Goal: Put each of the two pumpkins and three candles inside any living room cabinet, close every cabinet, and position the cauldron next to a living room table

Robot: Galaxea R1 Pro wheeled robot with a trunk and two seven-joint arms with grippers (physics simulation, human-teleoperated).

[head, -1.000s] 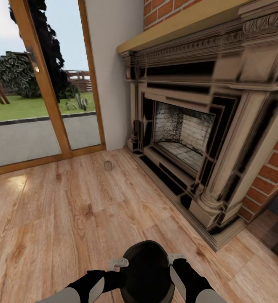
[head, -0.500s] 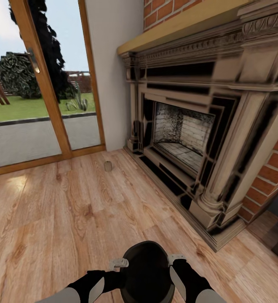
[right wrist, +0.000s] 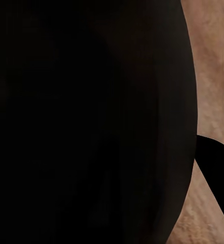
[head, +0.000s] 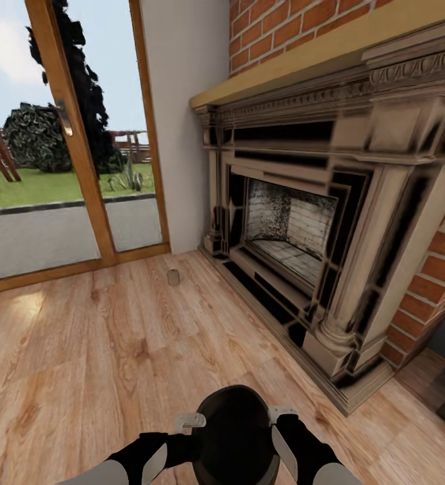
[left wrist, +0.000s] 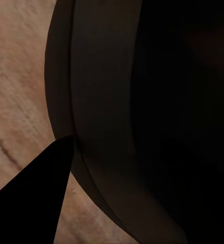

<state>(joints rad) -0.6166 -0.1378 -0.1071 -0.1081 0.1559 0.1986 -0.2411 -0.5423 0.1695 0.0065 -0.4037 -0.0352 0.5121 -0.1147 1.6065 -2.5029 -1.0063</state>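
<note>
Wooden floor (head: 81, 350) all around, glass door (head: 61, 155) off to the left; left gripper (head: 190, 422) presses the black cauldron (head: 236, 434), right gripper (head: 280, 411) opposite (jaw gaps can't be told). Beyond, a candle (head: 174, 277) stands near the fireplace (head: 297, 229).

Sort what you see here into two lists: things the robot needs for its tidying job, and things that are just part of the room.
Needed for the job:
- cauldron, held between both arms
- candle, standing on the floor near the glass door

Just part of the room:
- fireplace
- glass door
- wooden floor
</note>
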